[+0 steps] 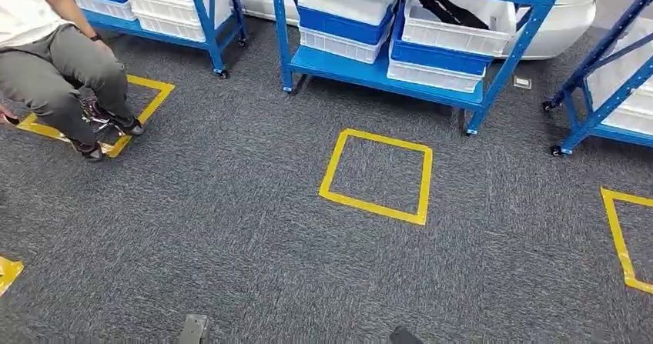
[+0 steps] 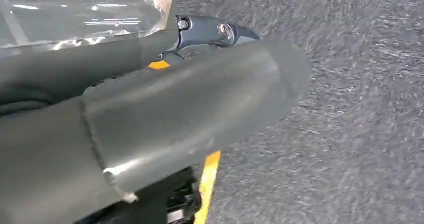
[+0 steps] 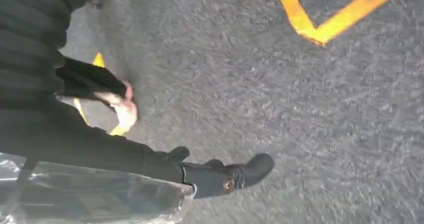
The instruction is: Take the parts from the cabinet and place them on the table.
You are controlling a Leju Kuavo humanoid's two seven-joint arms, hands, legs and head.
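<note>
Three blue shelving racks [image 1: 422,75] stood along the far side of the grey carpet, with the middle one holding about six stacked bins [image 1: 441,30], white ones and blue ones, and more stacks partly cut off on the racks to either side of it. Four yellow tape squares [image 1: 377,175] showed on the floor in front of the middle rack, one whole and three cut off. One person [image 1: 54,67] sat left of that rack.

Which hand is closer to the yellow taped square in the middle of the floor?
Right. In head view the right hand lines up with the yellow square; the left hand is off to its left.
</note>
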